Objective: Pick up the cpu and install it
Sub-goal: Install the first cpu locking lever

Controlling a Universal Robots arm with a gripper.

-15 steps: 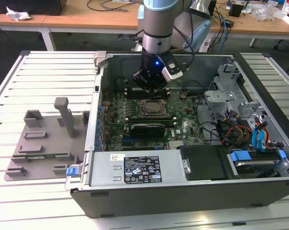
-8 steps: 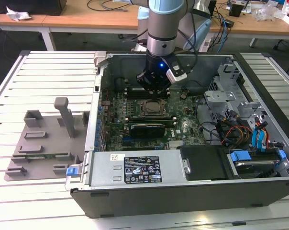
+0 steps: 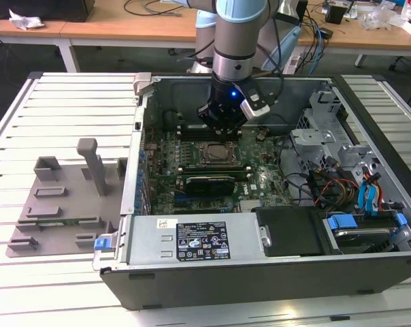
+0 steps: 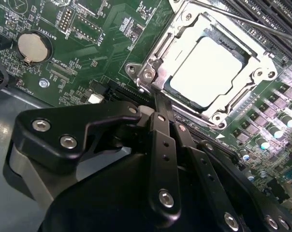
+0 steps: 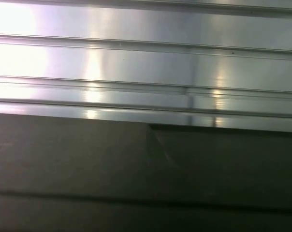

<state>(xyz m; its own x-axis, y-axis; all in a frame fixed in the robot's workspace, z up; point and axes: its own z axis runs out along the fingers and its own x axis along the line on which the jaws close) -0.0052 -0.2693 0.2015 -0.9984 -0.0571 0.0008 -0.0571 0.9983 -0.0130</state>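
Observation:
The cpu [image 4: 209,70], a flat square chip with a pale silver top, lies inside the metal-framed socket [image 4: 151,75] on the green motherboard. Its load frame is down around it. In the second wrist view my gripper [image 4: 159,99] hangs just beside the socket's edge, its two black fingers pressed together with nothing between them and apart from the chip. In the exterior view the gripper [image 3: 222,128] hovers a little above the socket [image 3: 216,153], inside the open computer case.
The computer case [image 3: 260,272] lies open on a slatted metal table [image 3: 69,109]. A grey fixture plate with upright posts [image 3: 62,204] sits at the exterior view's left. Cables and drive bays [image 3: 348,184] crowd the case's right side. A coin battery [image 4: 32,44] sits on the board.

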